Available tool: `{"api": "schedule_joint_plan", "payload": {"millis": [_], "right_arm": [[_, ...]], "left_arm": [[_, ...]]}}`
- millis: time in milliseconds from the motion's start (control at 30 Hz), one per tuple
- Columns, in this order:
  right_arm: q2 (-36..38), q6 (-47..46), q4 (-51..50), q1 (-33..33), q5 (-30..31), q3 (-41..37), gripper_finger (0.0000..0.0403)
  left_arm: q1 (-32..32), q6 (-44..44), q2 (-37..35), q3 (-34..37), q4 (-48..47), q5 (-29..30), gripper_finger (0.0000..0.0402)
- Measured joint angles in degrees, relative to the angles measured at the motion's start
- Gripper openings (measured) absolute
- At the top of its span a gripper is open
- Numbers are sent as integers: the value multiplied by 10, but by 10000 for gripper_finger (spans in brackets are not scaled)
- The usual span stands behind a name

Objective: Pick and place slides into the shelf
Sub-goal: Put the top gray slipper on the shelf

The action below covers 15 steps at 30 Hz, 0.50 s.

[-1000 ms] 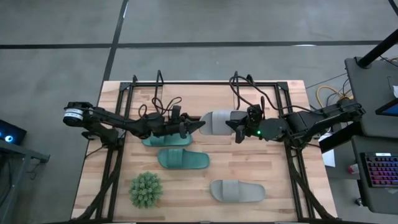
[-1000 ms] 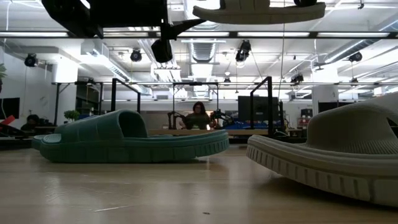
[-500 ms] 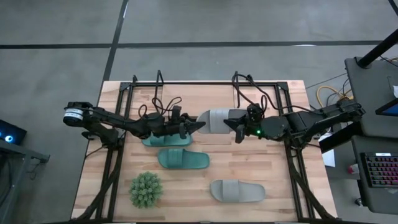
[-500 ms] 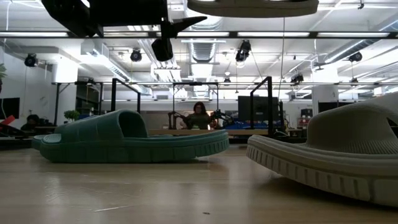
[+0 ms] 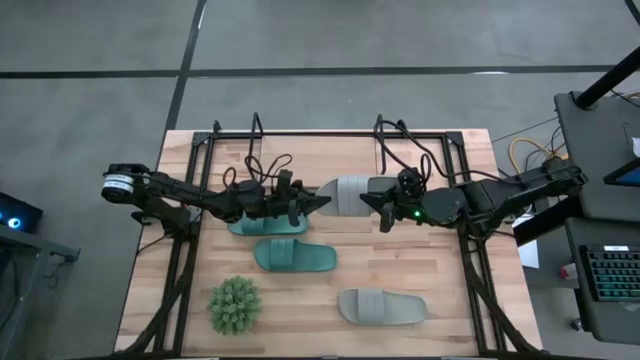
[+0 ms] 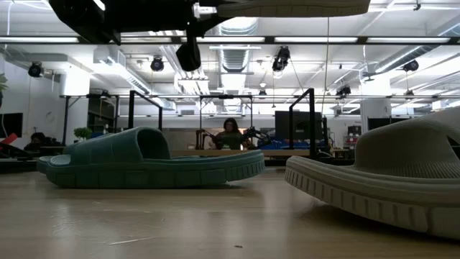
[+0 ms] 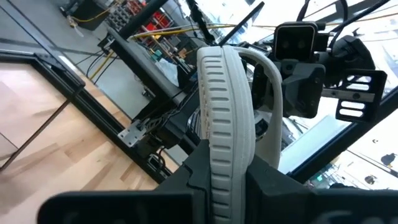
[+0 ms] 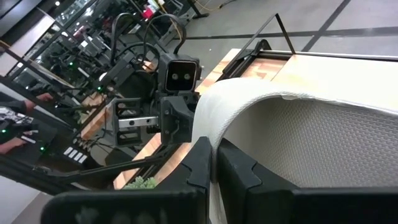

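Since the earlier frame, left gripper (image 5: 318, 203) closes onto the light grey ribbed rubber slide (image 5: 350, 195), which right gripper (image 5: 378, 207) also clamps, held above the wooden table (image 5: 440, 280).

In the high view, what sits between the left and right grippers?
A light grey slide, held off the table. The left gripper pinches one end and the right gripper the strap; both wrist views show fingers shut on it.

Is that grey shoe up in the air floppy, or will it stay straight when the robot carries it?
Probably fairly stiff: the grey slide hangs level between the left tool and right tool without sagging. It looks light, since thin fingers pinching its edges hold it up. Its ribbed rubber edge likely helps against slipping.
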<state>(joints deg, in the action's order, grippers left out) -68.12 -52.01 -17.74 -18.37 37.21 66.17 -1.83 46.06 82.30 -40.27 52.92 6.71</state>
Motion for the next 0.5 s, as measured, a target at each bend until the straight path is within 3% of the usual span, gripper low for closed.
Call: {"api": "schedule_joint_plan", "payload": {"millis": [500], "right_arm": [[28,15,8,0,7,0,22]], "left_arm": [[0,-7,-6,-1,5,32,16]]}}
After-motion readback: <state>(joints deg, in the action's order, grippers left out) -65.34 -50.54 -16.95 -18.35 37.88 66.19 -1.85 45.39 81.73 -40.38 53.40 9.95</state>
